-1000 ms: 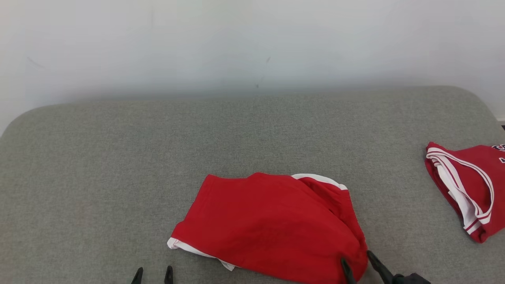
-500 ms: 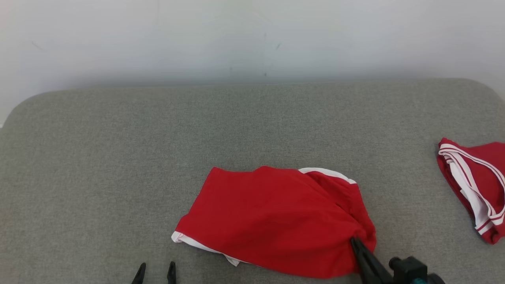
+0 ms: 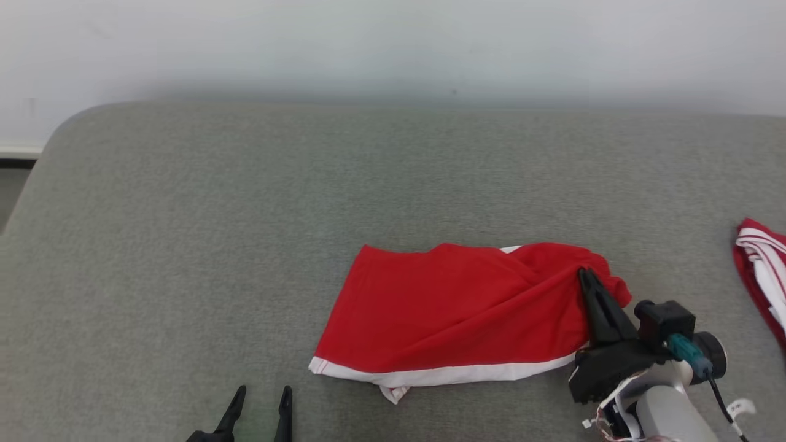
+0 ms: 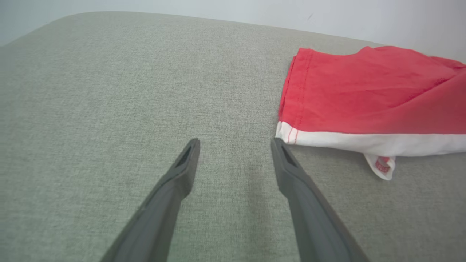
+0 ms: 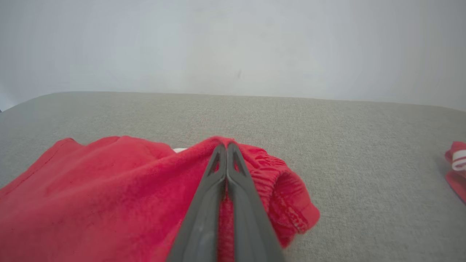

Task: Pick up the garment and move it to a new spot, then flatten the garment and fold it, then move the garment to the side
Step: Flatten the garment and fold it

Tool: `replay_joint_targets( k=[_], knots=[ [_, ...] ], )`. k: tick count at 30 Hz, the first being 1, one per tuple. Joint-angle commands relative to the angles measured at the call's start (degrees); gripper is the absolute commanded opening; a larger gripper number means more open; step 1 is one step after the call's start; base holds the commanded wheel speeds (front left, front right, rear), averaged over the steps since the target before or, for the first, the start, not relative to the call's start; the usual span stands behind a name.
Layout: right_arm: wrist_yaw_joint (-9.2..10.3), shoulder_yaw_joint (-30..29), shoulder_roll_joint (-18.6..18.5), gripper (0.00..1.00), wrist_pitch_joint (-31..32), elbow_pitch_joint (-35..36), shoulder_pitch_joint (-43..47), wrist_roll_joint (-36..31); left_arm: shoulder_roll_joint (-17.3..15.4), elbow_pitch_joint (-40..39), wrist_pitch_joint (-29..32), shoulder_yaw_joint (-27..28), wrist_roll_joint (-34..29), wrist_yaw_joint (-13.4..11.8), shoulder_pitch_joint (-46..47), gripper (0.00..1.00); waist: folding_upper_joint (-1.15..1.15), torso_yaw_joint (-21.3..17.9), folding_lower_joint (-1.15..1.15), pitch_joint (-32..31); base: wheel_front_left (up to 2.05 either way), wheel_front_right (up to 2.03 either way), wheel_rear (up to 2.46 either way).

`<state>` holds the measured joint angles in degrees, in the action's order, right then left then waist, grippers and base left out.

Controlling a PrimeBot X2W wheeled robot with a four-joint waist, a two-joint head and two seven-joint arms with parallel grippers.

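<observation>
Garment (image 3: 454,313): red cloth lying front and centre on the grey cushion (image 3: 245,215), a little toward the robot's right.
Long axis: it ran left to right across the head view. The white band (image 3: 454,372) lay along the near edge, facing the robot. The gathered, ribbed end pointed right and the straight stitched edge pointed left.
Right gripper (image 3: 588,279): its fingers were pressed together, pinching the gathered right end, which rose in a ridge above the cushion.
Left gripper (image 3: 264,390): its fingers were spread and held nothing, over bare cushion just beside the garment's near left corner.
Step in hand: probably a brief pinch to adjust the garment's right end.
Doing it well: a one-end pinch could let the cloth bunch. Keeping the left part lying on the cushion should help, as would laying the right end down neatly.
Neighbour: a second red-and-white garment (image 3: 761,270) lay at the far right, well apart, and was best avoided.
</observation>
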<state>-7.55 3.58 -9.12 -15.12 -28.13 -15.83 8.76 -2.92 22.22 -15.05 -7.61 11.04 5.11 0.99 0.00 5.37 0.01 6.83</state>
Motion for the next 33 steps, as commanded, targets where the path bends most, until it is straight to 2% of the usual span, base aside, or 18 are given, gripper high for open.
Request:
replay_joint_targets(
  k=[1,9,10,11,12,13,19,26,33],
  knots=[
    [0.15,-0.9,-0.2,0.00,0.0,-3.6,-2.4,-1.6,0.0,0.1,-0.2,-0.5,0.5,0.2,1.0,1.00,0.00,3.0,-0.01,1.9,0.00,0.00,0.00],
    [0.15,-4.7,-0.4,0.00,0.0,-12.7,-8.3,-5.7,0.0,-0.4,-0.2,-1.6,1.0,-0.4,1.8,1.00,0.00,5.8,-0.01,3.3,0.00,0.00,0.00],
    [0.15,-5.4,-0.3,0.09,0.0,-12.8,-8.7,-6.3,0.0,-0.5,-0.2,-1.5,0.9,-0.4,1.8,1.00,0.00,5.8,-0.01,3.2,0.00,0.00,0.00],
    [0.15,-7.1,0.2,0.24,0.0,-12.1,-9.2,-7.0,0.0,-0.7,-0.2,-1.0,0.6,-0.5,1.8,1.00,0.00,5.4,-0.01,2.9,0.00,0.00,0.00],
    [0.15,-7.8,0.6,0.71,0.0,-11.4,-9.3,-7.3,0.0,-0.8,-0.2,-0.7,0.4,-0.6,1.8,1.00,0.00,5.0,-0.01,2.7,0.00,0.00,0.00],
    [0.15,-8.2,1.0,1.00,0.0,-10.5,-9.2,-7.4,0.0,-1.0,-0.2,-0.4,0.2,-0.6,1.7,1.00,0.00,4.5,-0.01,2.3,0.00,0.00,0.00],
    [0.15,-9.7,2.4,1.00,0.0,-3.3,-4.7,-6.0,0.0,-2.3,-0.2,1.5,-0.3,-0.9,1.1,1.00,0.00,1.4,-0.01,-0.8,0.00,0.00,0.00],
    [0.15,-10.9,4.1,1.00,0.0,5.8,6.4,-4.9,0.0,-3.9,-0.2,4.4,-1.4,-1.3,-1.1,1.00,0.00,-2.0,-0.01,-4.7,0.00,0.00,0.00],
    [0.15,-9.6,5.5,1.00,0.0,8.6,14.0,-5.2,0.0,-4.9,-0.2,6.7,-2.1,-1.5,-3.0,1.00,0.00,-4.0,-0.01,-6.2,0.00,0.00,0.00]
  ],
)
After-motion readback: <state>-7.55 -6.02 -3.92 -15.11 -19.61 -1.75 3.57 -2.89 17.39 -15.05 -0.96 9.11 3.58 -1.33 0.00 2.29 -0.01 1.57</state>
